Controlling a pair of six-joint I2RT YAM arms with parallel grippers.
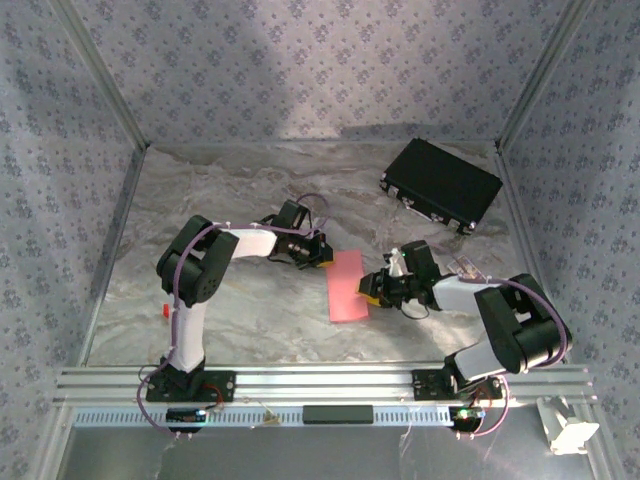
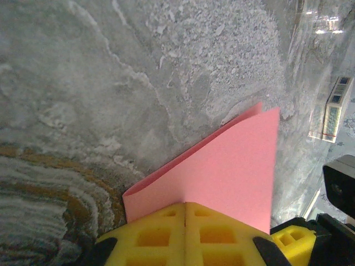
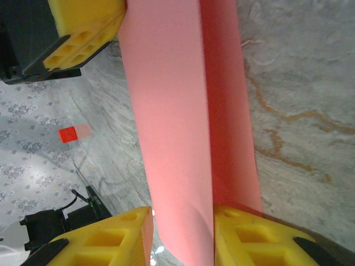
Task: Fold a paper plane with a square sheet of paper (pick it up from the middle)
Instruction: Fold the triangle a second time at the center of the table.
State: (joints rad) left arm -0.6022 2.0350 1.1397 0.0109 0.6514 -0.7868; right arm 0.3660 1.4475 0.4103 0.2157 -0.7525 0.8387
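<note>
The square sheet of paper [image 1: 348,287] lies folded in half as a narrow salmon-pink strip on the marbled table between the two arms. My left gripper [image 1: 322,258] is at its far left corner. In the left wrist view its yellow fingers [image 2: 161,235] are pressed together with the paper [image 2: 222,177] coming out from their tips. My right gripper [image 1: 372,290] straddles the strip's near right edge. In the right wrist view the doubled paper [image 3: 177,111] runs between its fingers [image 3: 255,238], and a narrow gap shows beside the left one.
A black rectangular case [image 1: 441,184] lies at the back right. A small red block [image 1: 163,309] sits by the left wall, also seen in the right wrist view [image 3: 68,134]. The aluminium rail [image 1: 320,385] bounds the near edge.
</note>
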